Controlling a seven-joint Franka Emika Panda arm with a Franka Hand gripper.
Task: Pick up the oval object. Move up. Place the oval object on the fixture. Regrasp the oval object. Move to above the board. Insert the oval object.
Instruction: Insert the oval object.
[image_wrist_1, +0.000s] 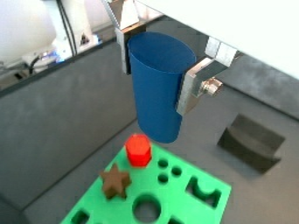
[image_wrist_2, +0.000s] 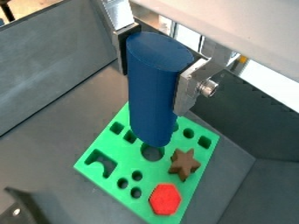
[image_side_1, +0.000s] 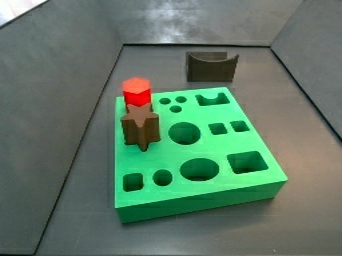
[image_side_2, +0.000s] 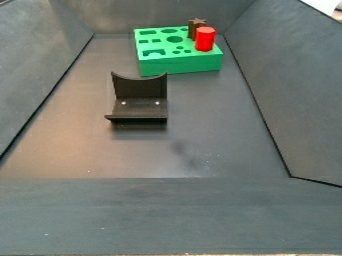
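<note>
The smooth dark-blue oval peg (image_wrist_2: 153, 87) is pinched upright in the claw (image_wrist_2: 158, 74) above the bright-green holed board (image_wrist_2: 117, 140), where a jam on the hole's rim could be caused by slight tilt or misalignment.

- Red hexagonal peg (image_side_1: 135, 93): standing upright in the board (image_side_1: 201, 202), near a corner, rising well above its top.
- Brown star-shaped peg (image_side_1: 139, 128): standing upright just beside the red one, along the same edge, sitting lower.
- Both pegs: showing in a wrist view, red (image_wrist_1: 138, 150) and brown (image_wrist_1: 114, 181), beneath the claw (image_wrist_1: 156, 87).
- Dark grey surface (image_side_2: 201, 150): lying flat, sloping walls (image_side_1: 54, 110) rising around it.
</note>
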